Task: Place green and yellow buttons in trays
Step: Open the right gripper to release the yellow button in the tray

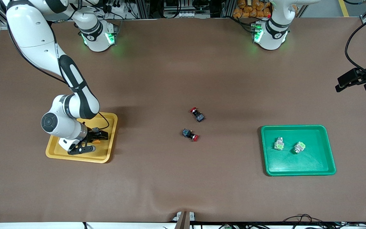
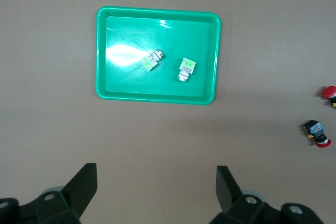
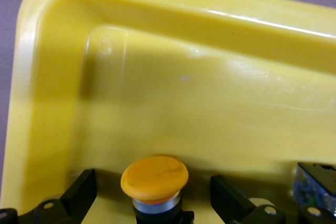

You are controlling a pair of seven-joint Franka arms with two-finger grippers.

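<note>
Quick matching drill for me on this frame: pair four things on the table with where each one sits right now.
Things:
1. green buttons
2. red buttons
3. right gripper
4. left gripper

Places:
A. low in the yellow tray, jaws open around a yellow button
B. lying in the green tray
C. on the bare table between the two trays
D. waiting raised, jaws open, holding nothing, at the left arm's end of the table

Pairs: 1-B, 2-C, 3-A, 4-D
</note>
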